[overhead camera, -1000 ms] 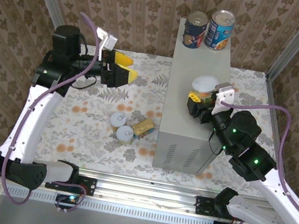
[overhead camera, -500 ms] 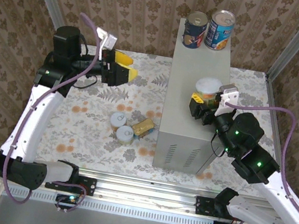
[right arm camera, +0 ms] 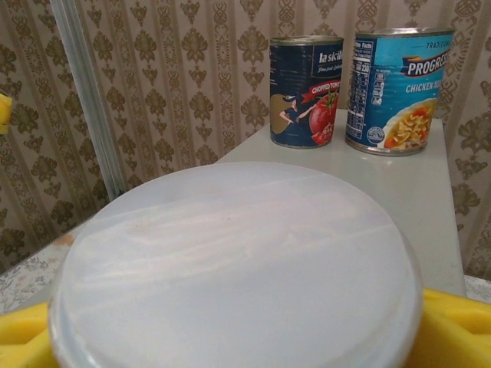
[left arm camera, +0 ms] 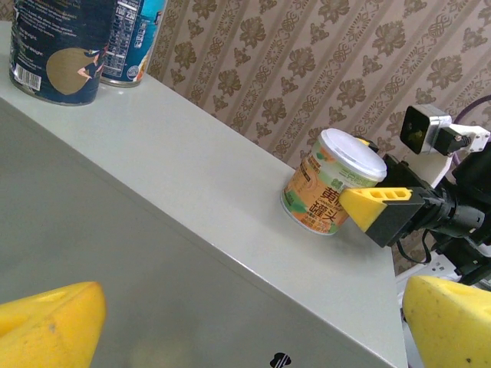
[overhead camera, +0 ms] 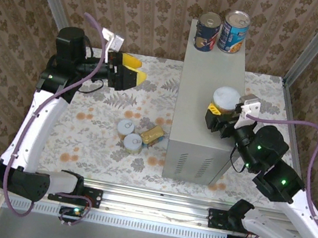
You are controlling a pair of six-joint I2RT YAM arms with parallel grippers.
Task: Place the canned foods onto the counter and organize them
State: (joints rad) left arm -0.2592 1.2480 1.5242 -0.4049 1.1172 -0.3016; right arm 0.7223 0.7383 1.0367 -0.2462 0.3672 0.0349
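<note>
On the grey counter, by its right edge, orange can between right gripper fingers, pinched or freed unclear, left gripper spread empty: likely toppling off if snagged on retreat.

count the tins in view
6. On the counter: dark blue can and light blue can at the far end, orange can between the right gripper's fingers. On the floor beside it: two round cans and the gold tin. None seems hidden.
</note>
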